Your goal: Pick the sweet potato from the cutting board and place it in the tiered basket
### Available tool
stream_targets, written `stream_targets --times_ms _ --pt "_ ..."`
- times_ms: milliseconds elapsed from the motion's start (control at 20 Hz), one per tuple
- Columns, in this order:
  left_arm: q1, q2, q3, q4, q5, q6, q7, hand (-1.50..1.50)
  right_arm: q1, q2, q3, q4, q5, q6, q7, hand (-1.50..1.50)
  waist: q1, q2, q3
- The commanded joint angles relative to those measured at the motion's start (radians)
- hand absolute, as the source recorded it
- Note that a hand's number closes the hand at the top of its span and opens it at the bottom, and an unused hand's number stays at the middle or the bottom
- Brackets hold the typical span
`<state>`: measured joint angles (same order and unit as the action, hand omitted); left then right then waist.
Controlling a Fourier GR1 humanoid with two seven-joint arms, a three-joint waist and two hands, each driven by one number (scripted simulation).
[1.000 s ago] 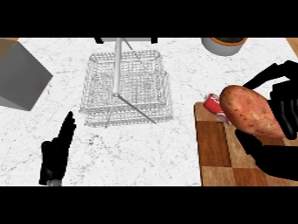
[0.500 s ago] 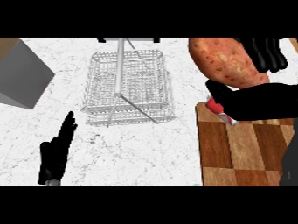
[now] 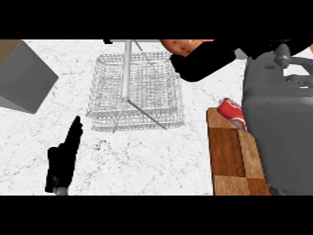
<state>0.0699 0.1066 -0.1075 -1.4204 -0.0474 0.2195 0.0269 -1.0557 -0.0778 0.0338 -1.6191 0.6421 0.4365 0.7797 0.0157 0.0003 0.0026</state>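
Note:
The orange-brown sweet potato (image 3: 180, 46) shows only partly at the top of the view, just right of the wire tiered basket (image 3: 138, 94). My right hand (image 3: 209, 59) is curled round it, raised close to the camera, and its grey forearm (image 3: 287, 119) covers much of the checkered cutting board (image 3: 230, 156). My left hand (image 3: 64, 156) rests open on the counter at the lower left, fingers straight and pointing up.
A red can (image 3: 231, 112) lies at the cutting board's top edge, beside my forearm. A grey box (image 3: 16, 75) with a brown top stands at the far left. White marble counter surrounds the basket.
My right hand has carried the sweet potato up and left, off the board toward the basket's upper right. The forearm now fills the right side. The left hand has stayed still.

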Motion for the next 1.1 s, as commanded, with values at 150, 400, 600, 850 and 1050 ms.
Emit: stream_targets --times_ms 150,400,600,850,1050 --pt "-0.022 0.019 0.046 0.04 0.032 -0.038 0.005 0.0 0.001 0.075 0.093 0.171 0.078 -0.109 -0.103 1.5 -0.006 0.001 -0.003" --pt "0.066 -0.001 -0.011 -0.046 -0.012 -0.017 0.012 0.0 -0.061 0.077 0.14 0.373 0.12 -0.231 -0.11 1.5 0.006 0.002 -0.003" --pt "0.055 -0.008 0.001 -0.015 -0.013 -0.016 -0.003 0.0 -0.059 0.077 0.176 0.457 0.075 -0.325 -0.109 1.5 0.002 0.001 -0.003" --pt "-0.02 -0.026 -0.007 0.045 -0.033 -0.009 0.012 0.0 -0.064 0.078 0.177 0.597 -0.055 -0.48 -0.172 1.5 0.012 0.006 -0.003" --pt "-0.002 0.03 0.026 -0.019 -0.001 -0.054 0.028 0.0 -0.011 0.077 0.136 0.604 -0.252 -0.528 -0.223 -1.5 0.025 0.007 -0.002"
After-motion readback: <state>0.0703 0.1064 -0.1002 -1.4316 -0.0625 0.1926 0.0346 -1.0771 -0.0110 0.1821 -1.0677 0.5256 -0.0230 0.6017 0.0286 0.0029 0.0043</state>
